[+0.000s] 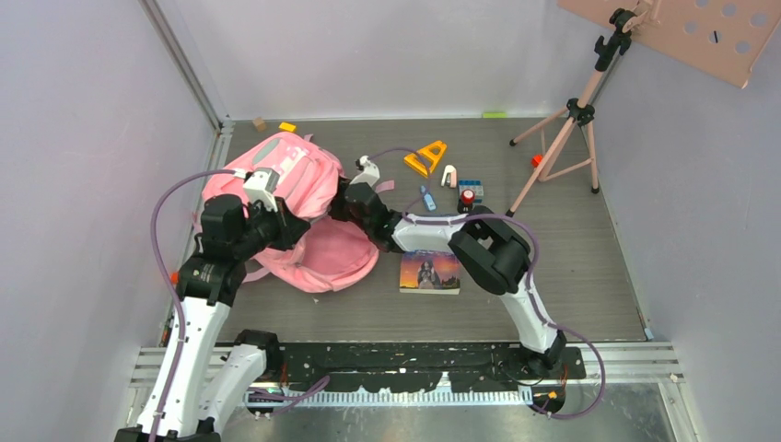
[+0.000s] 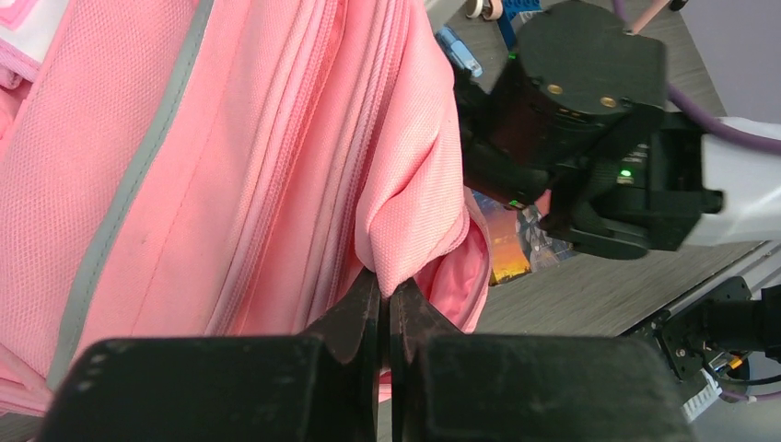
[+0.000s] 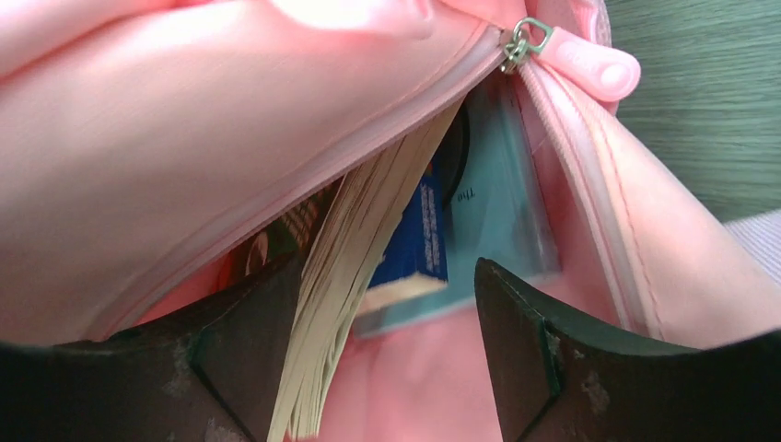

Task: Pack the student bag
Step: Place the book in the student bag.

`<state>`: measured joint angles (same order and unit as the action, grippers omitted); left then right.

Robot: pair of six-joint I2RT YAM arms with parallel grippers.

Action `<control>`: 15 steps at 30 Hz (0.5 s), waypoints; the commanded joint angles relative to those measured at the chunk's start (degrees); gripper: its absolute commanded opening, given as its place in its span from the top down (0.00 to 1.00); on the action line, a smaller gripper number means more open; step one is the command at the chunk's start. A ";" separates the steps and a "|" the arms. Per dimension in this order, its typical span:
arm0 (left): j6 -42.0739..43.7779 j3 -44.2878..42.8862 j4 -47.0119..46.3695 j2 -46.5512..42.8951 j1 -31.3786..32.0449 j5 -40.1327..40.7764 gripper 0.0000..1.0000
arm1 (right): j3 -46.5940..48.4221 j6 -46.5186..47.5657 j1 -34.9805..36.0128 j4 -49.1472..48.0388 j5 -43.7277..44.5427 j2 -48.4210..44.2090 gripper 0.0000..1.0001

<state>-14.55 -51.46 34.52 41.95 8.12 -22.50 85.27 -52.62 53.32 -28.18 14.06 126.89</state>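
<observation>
Student bag (image 1: 308,180) long axis far-near, mouth rightward; left jaws pinch fabric, right jaws apart.

Pink backpack (image 1: 313,216) lying flat on table, left of centre; main zip open, books visible inside, pink lining

On table (image 1: 571,276): student bag (image 1: 332,258) left, loose book (image 1: 430,272) just right; books (image 3: 368,230) inside bag.

A lab test cell: bare lilac walls (image 1: 396,55), bolted mounting rail (image 1: 414,357), tripod stand (image 1: 568,138).
</observation>
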 commanded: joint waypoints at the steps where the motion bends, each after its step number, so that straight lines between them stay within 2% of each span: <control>1: -0.47 -2.99 -6.10 -1.09 0.14 3.05 1.00 | -4.99 6.91 1.60 -3.06 0.96 -10.90 0.24; 11: 3.87 -1.12 -9.58 -1.32 0.14 14.89 1.00 | -19.37 11.49 2.50 3.96 3.43 -26.65 0.25; 14: 6.12 0.01 -11.65 -0.71 0.14 15.99 1.00 | -23.67 14.22 2.57 12.29 4.52 -34.59 0.24; 15: 6.77 0.31 -11.97 -0.58 0.14 17.02 1.00 | -24.50 14.74 2.42 14.35 5.03 -36.18 0.21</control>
<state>-12.05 -51.40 32.42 41.60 8.80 -13.65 63.86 -42.61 55.48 -21.61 15.84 100.09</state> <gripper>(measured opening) 0.030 0.758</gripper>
